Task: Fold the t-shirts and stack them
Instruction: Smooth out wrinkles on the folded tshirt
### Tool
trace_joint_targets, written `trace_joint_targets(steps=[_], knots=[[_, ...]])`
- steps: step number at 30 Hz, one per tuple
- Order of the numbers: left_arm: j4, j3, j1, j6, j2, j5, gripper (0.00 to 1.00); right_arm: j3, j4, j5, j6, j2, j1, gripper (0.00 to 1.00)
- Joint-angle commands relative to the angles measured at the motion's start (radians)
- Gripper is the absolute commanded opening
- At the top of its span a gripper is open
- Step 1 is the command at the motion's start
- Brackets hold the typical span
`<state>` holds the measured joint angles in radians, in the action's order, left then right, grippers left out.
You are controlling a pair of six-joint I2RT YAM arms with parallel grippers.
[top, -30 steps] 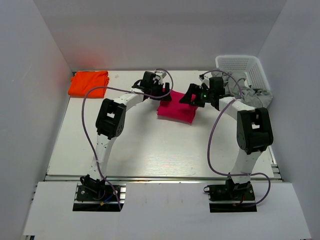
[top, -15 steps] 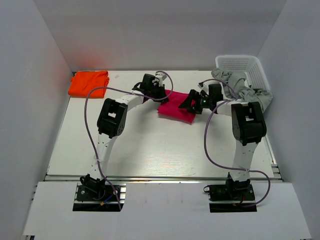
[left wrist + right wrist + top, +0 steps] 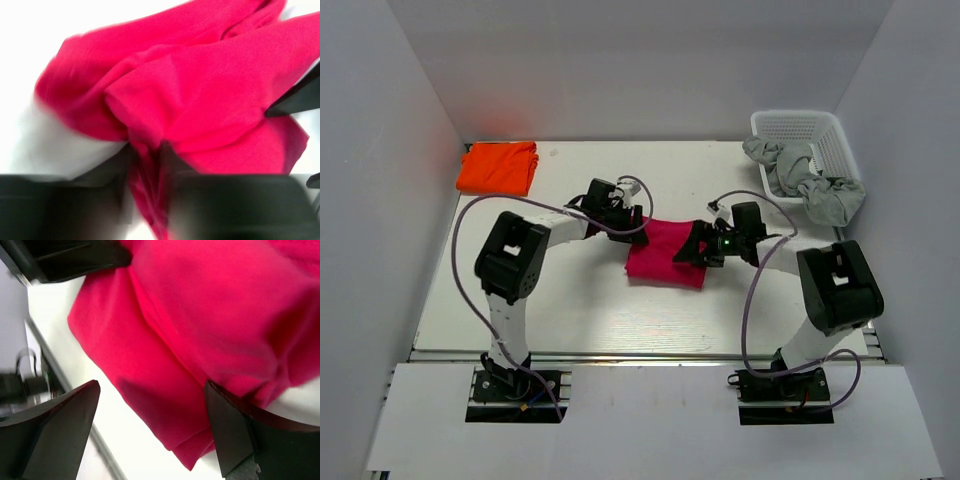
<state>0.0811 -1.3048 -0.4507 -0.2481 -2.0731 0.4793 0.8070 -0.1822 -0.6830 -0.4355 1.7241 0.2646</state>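
The magenta-red t-shirt [image 3: 666, 252] lies folded small at the table's middle. My left gripper [image 3: 632, 224] is at its far left corner, and in the left wrist view [image 3: 146, 162] it is shut on a pinched fold of the magenta shirt [image 3: 200, 85]; that view is blurred. My right gripper [image 3: 694, 246] is at the shirt's right edge. In the right wrist view [image 3: 150, 390] it is open, its fingers [image 3: 55, 432] wide apart astride the shirt's folded edge [image 3: 165, 355]. The orange t-shirt [image 3: 498, 166] lies folded at the back left corner.
A white basket [image 3: 802, 126] stands at the back right with grey cloth [image 3: 810, 180] spilling over its near rim. White walls close in the table on the left, back and right. Cables loop from both arms over the table.
Both grippers have come towards the near edge, and the magenta shirt has come with them from the back centre to the table's middle.
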Motion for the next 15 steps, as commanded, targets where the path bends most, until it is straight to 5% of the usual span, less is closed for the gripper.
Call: trace_joint_targets(steps=[1,3,9,15], knots=[[0.06,0.126,-0.009,0.004,0.207,-0.059,0.75,-0.081,0.11,0.036,0.059,-0.132,0.044,0.9],[0.06,0.191,-0.019,-0.005,0.281,-0.135,1.0,-0.095,0.131,0.052,0.066,-0.221,0.048,0.9],[0.14,0.182,-0.019,-0.028,0.451,-0.265,1.0,-0.048,0.142,0.048,0.051,-0.377,0.059,0.9],[0.023,0.17,-0.028,-0.019,0.432,-0.07,1.0,-0.035,-0.015,-0.023,-0.051,-0.344,0.053,0.9]])
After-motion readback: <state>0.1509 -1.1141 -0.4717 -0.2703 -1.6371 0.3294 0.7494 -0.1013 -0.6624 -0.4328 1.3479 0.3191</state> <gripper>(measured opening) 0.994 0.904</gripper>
